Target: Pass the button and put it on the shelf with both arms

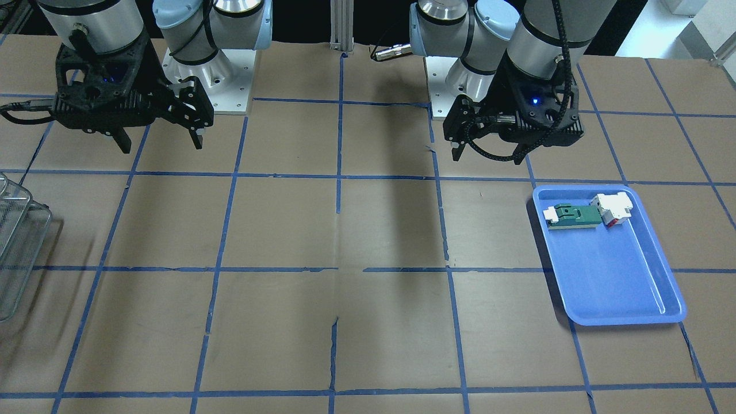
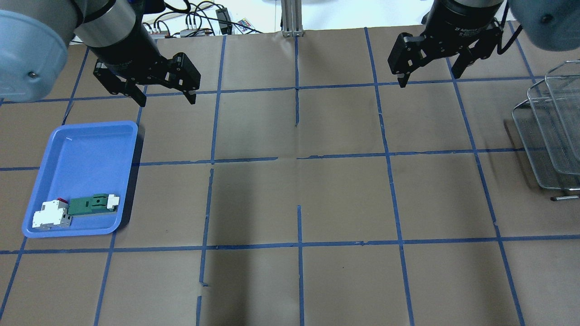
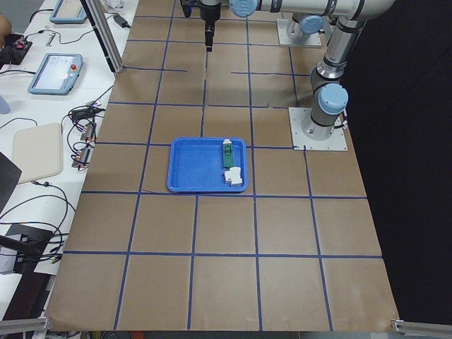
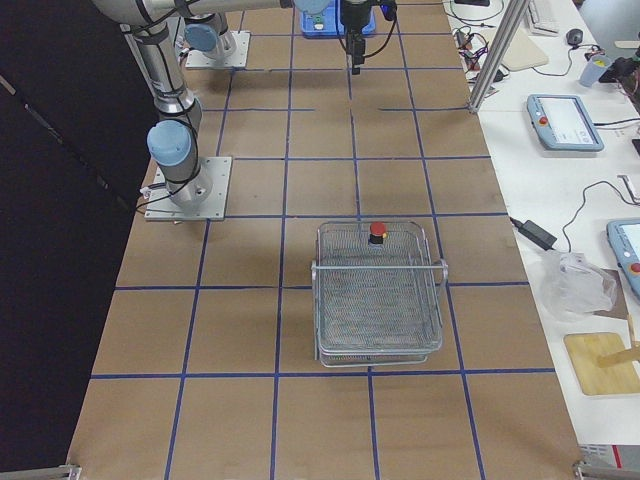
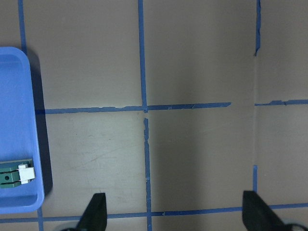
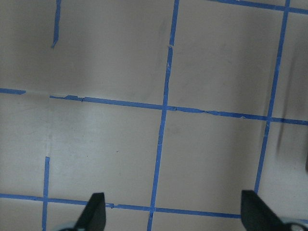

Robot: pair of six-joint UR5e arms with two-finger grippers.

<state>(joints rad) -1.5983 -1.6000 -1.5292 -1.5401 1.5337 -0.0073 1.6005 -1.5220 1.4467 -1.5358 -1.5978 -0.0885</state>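
Note:
The button (image 4: pixel 377 232), with its red cap and black body, sits upright inside the silver wire-mesh shelf (image 4: pixel 378 290) near its far rim. It shows only in the exterior right view. The shelf also shows at the overhead view's right edge (image 2: pixel 550 136) and the front view's left edge (image 1: pixel 17 241). My left gripper (image 2: pixel 166 100) is open and empty, hovering above the table just beyond the blue tray; it also shows in the front view (image 1: pixel 486 158) and its wrist view (image 5: pixel 175 214). My right gripper (image 2: pixel 428 78) is open and empty, hovering left of the shelf (image 1: pixel 161 145) (image 6: pixel 173 214).
A blue plastic tray (image 2: pixel 81 154) lies on the robot's left side of the table and holds a white-and-green block (image 2: pixel 93 203) and a white block with red (image 2: pixel 52 215). Brown paper with a blue tape grid covers the table (image 2: pixel 299 181).

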